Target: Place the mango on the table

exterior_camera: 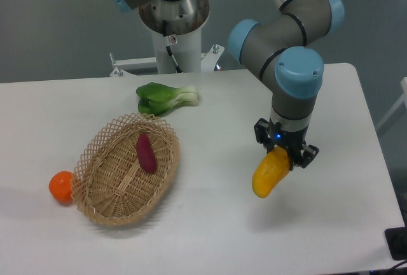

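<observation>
The mango [268, 174] is yellow, shading to orange at its upper end, and hangs tilted with its lower tip toward the left. My gripper [283, 154] is shut on its upper end, fingers on either side. The fruit hangs above the right half of the white table [210, 224]; a faint shadow lies on the tabletop below it. Its lower tip is clear of the surface.
An oval wicker basket [102, 189] holding a purple sweet potato [145, 153] stands at the left. A small orange [62, 186] rests against the basket's left side. A green bok choy [165, 98] lies behind the basket. The robot base [173, 27] stands at the table's far edge.
</observation>
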You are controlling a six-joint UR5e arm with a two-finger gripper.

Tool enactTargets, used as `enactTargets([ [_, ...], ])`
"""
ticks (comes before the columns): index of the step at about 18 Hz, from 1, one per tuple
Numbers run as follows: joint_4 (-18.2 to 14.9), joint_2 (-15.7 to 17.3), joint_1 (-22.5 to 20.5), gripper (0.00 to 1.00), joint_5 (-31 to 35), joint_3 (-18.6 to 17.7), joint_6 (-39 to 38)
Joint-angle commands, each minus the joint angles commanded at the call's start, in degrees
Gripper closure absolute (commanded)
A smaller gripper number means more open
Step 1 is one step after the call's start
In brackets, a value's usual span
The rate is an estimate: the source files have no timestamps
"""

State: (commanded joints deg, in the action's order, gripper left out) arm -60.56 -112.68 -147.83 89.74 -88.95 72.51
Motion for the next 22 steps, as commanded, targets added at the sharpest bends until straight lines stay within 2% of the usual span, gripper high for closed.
enactTargets([
  [15,-0.26,0.00,-0.35,0.63,-0.26,-0.09,-0.35],
  [22,0.52,0.88,-1.40,0.63,-0.35,-4.47,-0.26],
])
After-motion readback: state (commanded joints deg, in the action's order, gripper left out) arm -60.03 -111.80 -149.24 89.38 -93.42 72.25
